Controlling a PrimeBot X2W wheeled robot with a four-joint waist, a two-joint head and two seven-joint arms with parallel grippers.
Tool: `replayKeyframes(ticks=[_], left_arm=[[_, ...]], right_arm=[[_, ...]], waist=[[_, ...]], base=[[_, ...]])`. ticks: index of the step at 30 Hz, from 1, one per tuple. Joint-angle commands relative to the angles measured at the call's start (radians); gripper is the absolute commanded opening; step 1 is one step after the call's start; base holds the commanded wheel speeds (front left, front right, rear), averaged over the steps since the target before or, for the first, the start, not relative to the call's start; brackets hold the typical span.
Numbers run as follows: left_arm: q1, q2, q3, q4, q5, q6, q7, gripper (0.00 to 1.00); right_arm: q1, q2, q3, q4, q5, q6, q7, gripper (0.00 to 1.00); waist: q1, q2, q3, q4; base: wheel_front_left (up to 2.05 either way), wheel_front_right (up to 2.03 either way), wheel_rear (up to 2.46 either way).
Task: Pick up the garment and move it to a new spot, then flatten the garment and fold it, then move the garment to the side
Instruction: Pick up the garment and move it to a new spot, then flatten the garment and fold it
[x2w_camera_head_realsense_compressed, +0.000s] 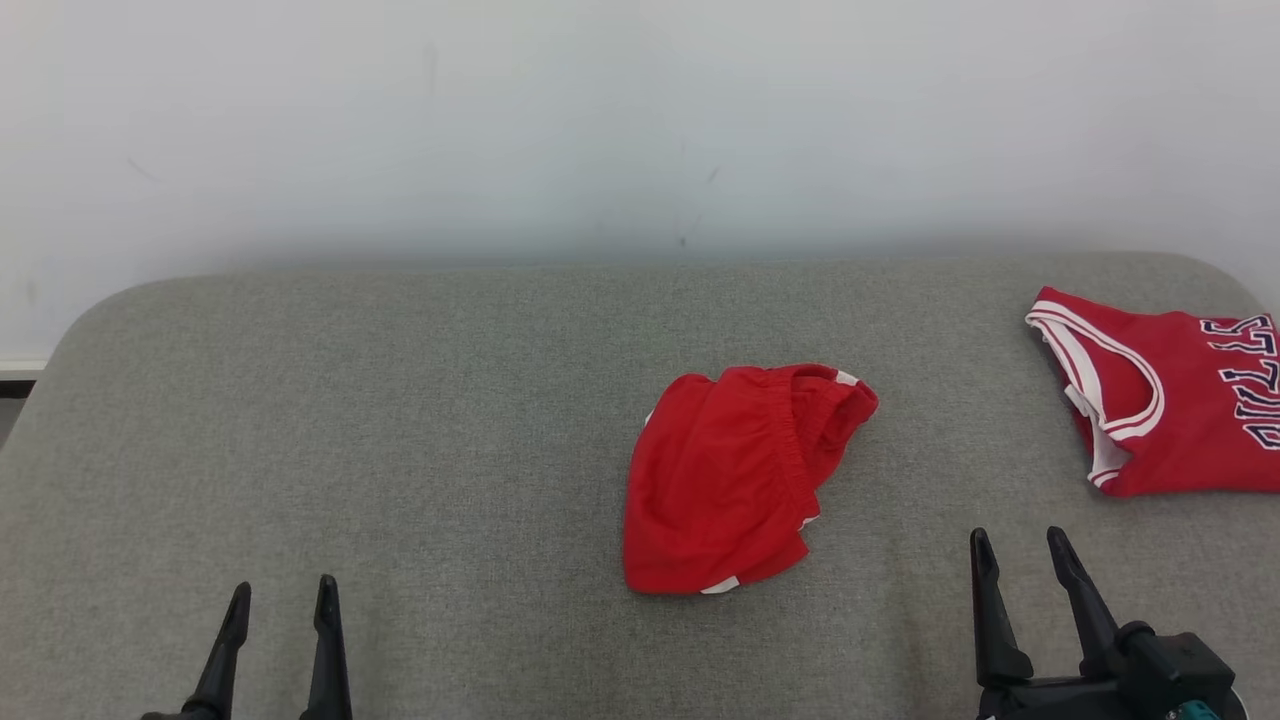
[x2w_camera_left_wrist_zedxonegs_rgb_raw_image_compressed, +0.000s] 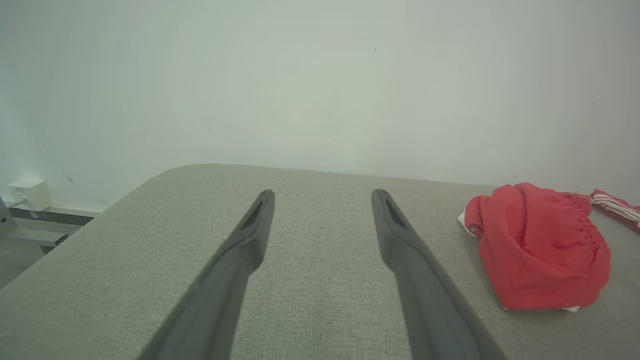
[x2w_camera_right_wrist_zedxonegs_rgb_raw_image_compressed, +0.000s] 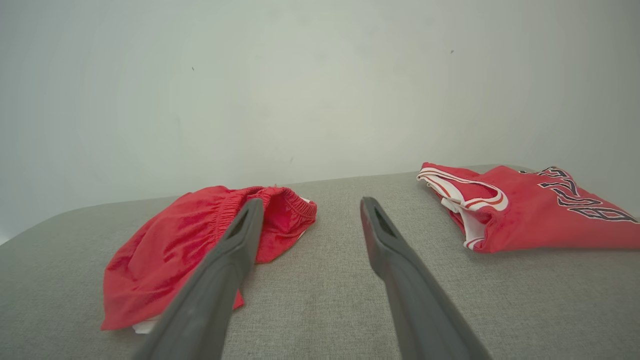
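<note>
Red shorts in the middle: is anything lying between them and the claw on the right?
Nothing visible does. Bare grey surface lies between the right claw and the red shorts. The red jersey lies farther right, off that path.

Head camera looks down from high on the desk, wall beyond. Left wrist camera rides low and close over the desk, facing the wall along the left pincer; right wrist camera likewise along the right pincer. All three views catch the shorts; head and right wrist share the jersey, left wrist just its edge.
</note>
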Motion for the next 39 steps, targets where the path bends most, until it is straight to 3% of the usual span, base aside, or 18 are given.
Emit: replayKeyframes(ticks=[1,18,26,39], left_arm=[[0.008,-0.006,0.009,0.005,0.012,-0.009,-0.003,1.00],[-0.008,-0.048,0.054,0.020,0.066,-0.056,-0.003,1.00],[-0.020,-0.061,0.056,0.020,0.080,-0.065,-0.003,1.00],[-0.068,-0.078,0.029,0.030,0.089,-0.072,-0.003,1.00]], right_arm=[[0.014,0.000,0.003,0.006,0.009,-0.003,-0.001,1.00],[0.008,0.000,0.017,0.021,0.018,-0.003,-0.001,1.00],[-0.074,-0.016,0.090,0.058,0.016,-0.003,0.003,1.00],[-0.320,-0.055,0.169,0.364,0.066,-0.003,0.039,1.00]], waist=[[0.0000,0.0000,0.001,-0.001],[0.0000,0.0000,0.006,-0.015],[0.0000,0.0000,0.019,0.000],[0.0000,0.0000,0.092,0.093]], base=[[0.00,0.00,0.00],[0.00,0.00,0.00],[0.00,0.00,0.00],[0.00,0.00,0.00]])
